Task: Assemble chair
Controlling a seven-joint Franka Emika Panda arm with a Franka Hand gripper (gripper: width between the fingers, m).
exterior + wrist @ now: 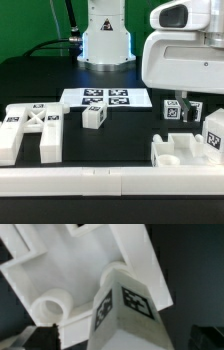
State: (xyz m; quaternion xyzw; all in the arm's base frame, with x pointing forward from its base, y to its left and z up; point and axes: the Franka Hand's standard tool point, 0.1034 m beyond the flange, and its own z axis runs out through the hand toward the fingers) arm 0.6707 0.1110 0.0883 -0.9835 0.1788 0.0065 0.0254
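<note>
While the gripper (184, 106) is held over the near right, its jaws are spread wide and nothing is gripped. A tagged leg block (125, 317) is seen between the fingers (44, 335), untouched, at the seat slab (180, 152).

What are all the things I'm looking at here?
X-braced panel: one, white, exterior view's left.
Small block: one, white, tagged, in front of the marker board.
Block beside gripper: one, white, tagged.
Far block: one, white, tagged, exterior view's right edge.
Seat slab: one, white, front, exterior view's right.
Marker board: one, white with black tags, centre.
Border rail: white, along the front.
Table: one, black.
Robot base: one, white, back.
Gripper: one, dark fingers, open, above the seat slab.
</note>
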